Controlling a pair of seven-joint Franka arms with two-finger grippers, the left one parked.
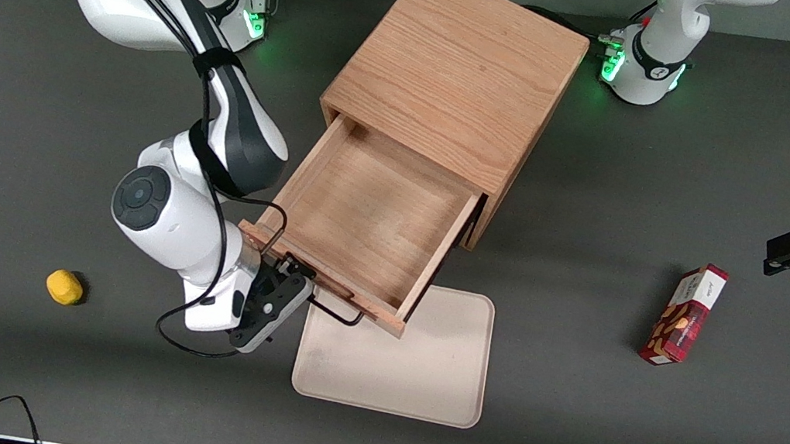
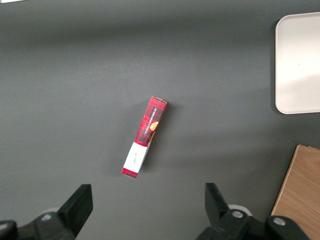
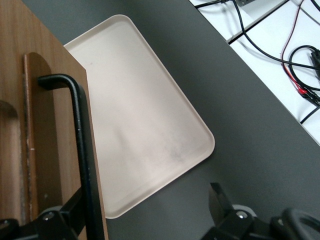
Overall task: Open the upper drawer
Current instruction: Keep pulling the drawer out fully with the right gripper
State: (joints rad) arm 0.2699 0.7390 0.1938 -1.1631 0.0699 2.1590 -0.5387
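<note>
The oak cabinet (image 1: pixel 457 67) stands mid-table. Its upper drawer (image 1: pixel 373 211) is pulled well out and its inside is bare; the front overhangs a beige tray. The thin black wire handle (image 1: pixel 338 317) runs along the drawer front. My right gripper (image 1: pixel 287 272) is at the handle's end toward the working arm, open. In the right wrist view the handle (image 3: pixel 81 145) lies against the drawer front (image 3: pixel 45 125), close beside one finger (image 3: pixel 75 210); the gripper (image 3: pixel 147 202) is spread wide and grips nothing. The lower drawer is hidden.
A beige tray (image 1: pixel 420 367) lies in front of the drawer, also in the wrist views (image 3: pixel 140 120) (image 2: pixel 300 60). A yellow lump (image 1: pixel 64 286) sits toward the working arm's end. A red box (image 1: pixel 685 314) (image 2: pixel 144 136) lies toward the parked arm's end.
</note>
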